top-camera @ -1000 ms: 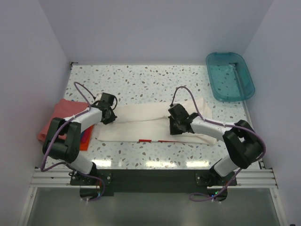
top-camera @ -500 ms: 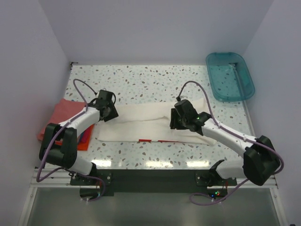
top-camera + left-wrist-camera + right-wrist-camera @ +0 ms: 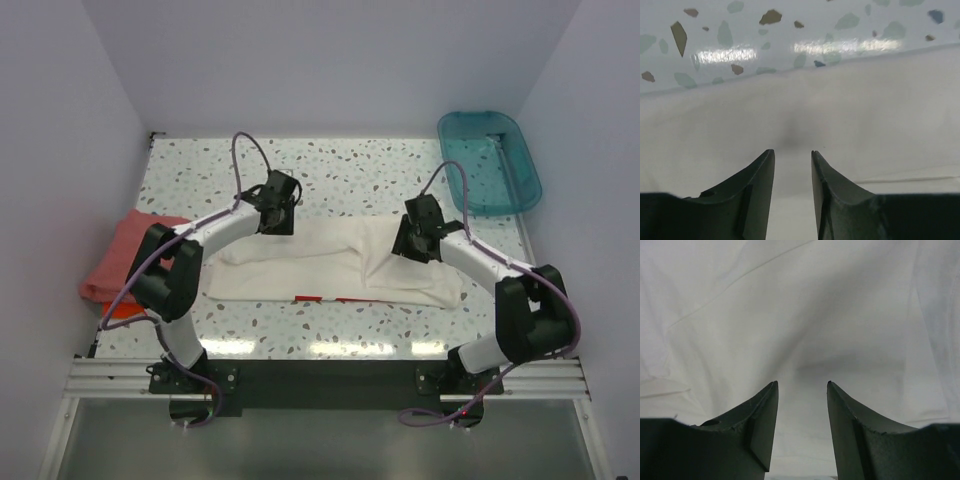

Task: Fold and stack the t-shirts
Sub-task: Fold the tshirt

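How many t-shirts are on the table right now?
3. The white t-shirt lies folded long across the middle. The salmon-pink t-shirt sits at the left edge, with an orange-red t-shirt showing at its near edge. Others may be hidden beneath them.

Count by kind
Three shirts: one white shirt (image 3: 320,262) at centre, one pink shirt (image 3: 120,255) at nine o'clock, one orange shirt (image 3: 118,311) at eight; one teal tub (image 3: 486,165) at two o'clock; two arms, left arm (image 3: 215,230) and right arm (image 3: 478,262).

We see a white speckled terrazzo table (image 3: 330,165). Across its middle lies a long folded white cloth t-shirt (image 3: 320,262), with red print at its near edge. At the left edge rests a folded salmon-pink t-shirt (image 3: 125,255), with an orange-red cloth (image 3: 118,312) showing at its near side. A teal translucent plastic tub (image 3: 490,170) sits at the far right corner.
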Robot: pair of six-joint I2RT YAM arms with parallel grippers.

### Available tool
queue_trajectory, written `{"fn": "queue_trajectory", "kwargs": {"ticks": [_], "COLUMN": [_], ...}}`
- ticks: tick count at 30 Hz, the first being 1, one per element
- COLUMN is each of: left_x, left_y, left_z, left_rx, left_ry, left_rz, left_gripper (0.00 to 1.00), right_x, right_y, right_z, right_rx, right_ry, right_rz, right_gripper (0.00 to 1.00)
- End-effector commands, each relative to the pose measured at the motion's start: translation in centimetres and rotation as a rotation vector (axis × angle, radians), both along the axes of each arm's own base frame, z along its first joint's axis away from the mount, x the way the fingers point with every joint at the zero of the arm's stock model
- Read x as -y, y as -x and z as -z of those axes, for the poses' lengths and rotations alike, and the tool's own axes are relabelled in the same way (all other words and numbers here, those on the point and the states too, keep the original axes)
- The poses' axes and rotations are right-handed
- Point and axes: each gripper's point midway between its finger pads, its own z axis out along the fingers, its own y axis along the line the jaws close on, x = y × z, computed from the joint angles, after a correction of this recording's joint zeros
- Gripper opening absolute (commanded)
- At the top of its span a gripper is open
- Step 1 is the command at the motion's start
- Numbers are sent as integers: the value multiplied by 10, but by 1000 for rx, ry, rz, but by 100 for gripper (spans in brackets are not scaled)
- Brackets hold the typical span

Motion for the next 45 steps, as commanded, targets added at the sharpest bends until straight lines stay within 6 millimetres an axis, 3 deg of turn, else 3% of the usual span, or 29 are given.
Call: {"fn": "queue_trajectory", "kwargs": {"ticks": [1,2,5,6,8,9,10,11,12,13,14,15,16,17,18,19,20,21,22,24,28,29,30,32,33,34,37,40,45], "left_x": [-25,-30,-40,-44,-45,-48,-46,-41,-37,-35,-25,-19,-5,12,25,46,61,80,96,121,126,119,111,90,82,73,59,52,46], "left_y": [15,17,30,38,47,56,57,62,63,72,80,91,96,107,111,118,122,114,118,110,91,83,82,71,72,70,79,92,116], "left_z": [29,33,50,59,63,71,69,72,73,77,79,87,81,81,81,74,70,58,58,42,19,17,12,6,5,5,17,31,53], "left_rx": [-97,-105,-138,-158,-164,-169,-155,-167,-167,-182,-214,-228,-226,-262,-244,-248,-253,-226,-238,-219,-139,-100,-93,-27,-26,-8,-40,-70,-117], "left_ry": [-164,-185,-207,-212,-175,-163,-126,-87,-49,-4,64,122,215,301,368,432,468,519,524,534,462,416,358,242,198,146,54,11,-58], "left_rz": [-7,-22,-77,-90,-142,-158,-194,-197,-208,-246,-246,-254,-287,-270,-260,-238,-208,-169,-118,-17,87,80,80,67,73,80,118,153,179], "left_gripper": [37,36,33,32,32,32,32,32,32,32,32,32,32,32,32,34,36,38,43,51,57,57,57,56,55,54,46,40,36], "right_x": [-2,2,2,2,2,-5,-8,-17,-22,-26,-40,-46,-50,-65,-71,-70,-88,-98,-108,-125,-121,-110,-105,-88,-73,-67,-49,-43,-42], "right_y": [-30,-30,-52,-55,-65,-84,-91,-116,-129,-134,-171,-177,-184,-227,-240,-244,-276,-285,-295,-309,-309,-300,-297,-285,-279,-274,-257,-245,-230], "right_z": [0,17,20,34,40,44,48,38,40,67,46,49,81,48,50,77,44,41,36,18,-39,-31,-77,-85,-108,-115,-113,-97,-49], "right_rx": [35,-9,-12,-47,-78,-86,-100,-63,-56,-113,-41,-73,-126,-8,1,-46,67,100,151,239,351,321,396,381,398,397,341,291,186], "right_ry": [-37,-13,-2,18,46,51,58,45,39,53,32,23,46,25,28,61,26,9,3,-13,71,108,115,149,187,195,215,219,200], "right_rz": [40,52,51,43,13,-5,-31,-47,-65,-106,-135,-171,-222,-253,-284,-323,-361,-395,-436,-478,-444,-417,-388,-332,-282,-248,-200,-178,-184], "right_gripper": [47,47,46,46,46,46,46,46,46,46,46,47,47,48,52,55,59,64,75,83,99,99,99,99,99,99,98,96,83]}}
